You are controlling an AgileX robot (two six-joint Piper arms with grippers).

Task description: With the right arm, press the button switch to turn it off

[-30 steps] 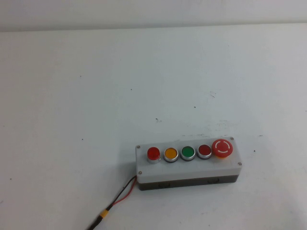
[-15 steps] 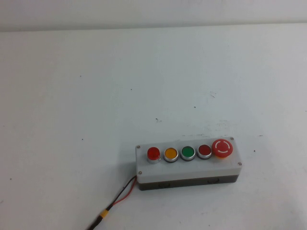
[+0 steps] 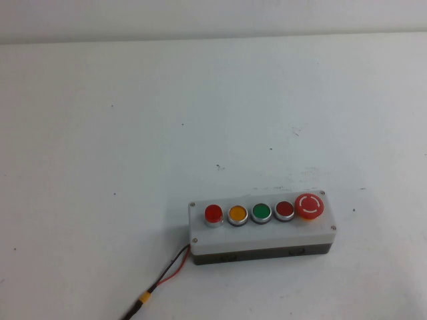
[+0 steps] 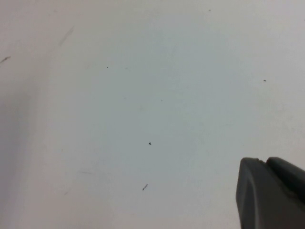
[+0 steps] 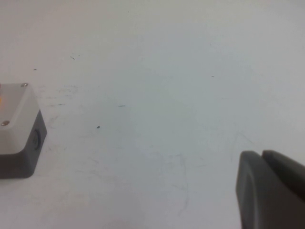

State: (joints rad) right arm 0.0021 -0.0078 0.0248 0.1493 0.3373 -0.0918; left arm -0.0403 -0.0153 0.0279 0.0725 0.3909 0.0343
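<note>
The button switch (image 3: 213, 214) is a small round bright-red button with a silver rim. It sits at the left end of the button row on the white box (image 3: 260, 235), farthest from the big red mushroom button (image 3: 309, 206). Neither arm shows in the high view. My right gripper (image 5: 261, 155) is shut and empty over bare table, to the side of the box's end (image 5: 16, 129), well apart from it. My left gripper (image 4: 264, 162) is shut and empty over bare table.
Between the button switch and the mushroom button are a yellow button (image 3: 237, 215), a green button (image 3: 261, 213) and a darker red button (image 3: 284, 211). Red and black wires (image 3: 167, 273) run from the box's left end toward the table's near edge.
</note>
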